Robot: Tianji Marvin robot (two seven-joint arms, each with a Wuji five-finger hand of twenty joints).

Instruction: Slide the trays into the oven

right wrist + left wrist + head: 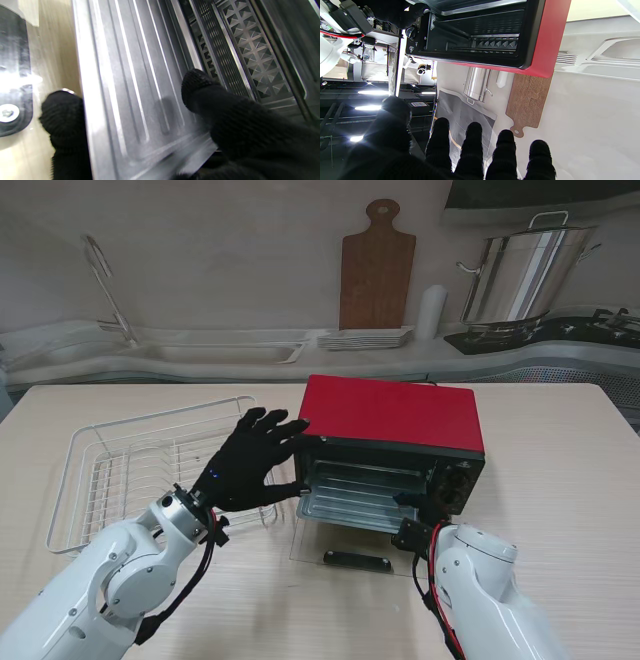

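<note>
Wooden table [560,480], left hand [250,463] spread against oven [392,442], right hand [225,125] gripping tray [130,75]

Red oven [390,412] with black front sits mid-table, glass door [345,552] dropped flat toward the near side. A ribbed silver tray [130,82] sits partway in the opening, near edge sticking out.

Three views on one oven
Stand camera looks down over the table [560,470]; both wrist cameras sit close, facing the oven [390,450] mouth they share with it.
</note>
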